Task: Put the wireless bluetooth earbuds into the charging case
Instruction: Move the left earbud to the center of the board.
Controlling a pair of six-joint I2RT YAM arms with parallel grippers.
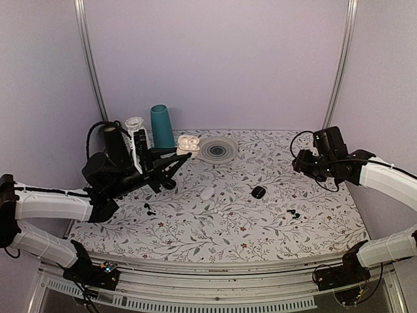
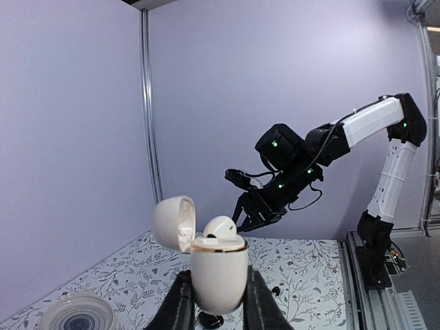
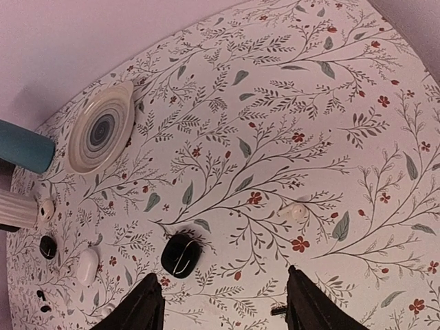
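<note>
On the far left my left gripper is clenched on the lower body of the charging case, holding it upright above the table with its lid swung open to the left. One white earbud sits in the top, standing proud of the rim, and I cannot tell if it is fully home. Further right a second white earbud lies loose on the table, near a black round case. On the right my right gripper hangs above the table with its fingers spread and nothing between them. My worries from here: that loose bud is tiny and glossy, so a slightly off-centre pinch could flick it away across the table; the case is gripped only low down by narrow fingers, so a downward push while seating a bud could twist it or slide it out; a tilt could tip out the perched bud; and the two arms could bump when they meet at the case. I can read no brand, label or writing anywhere
</note>
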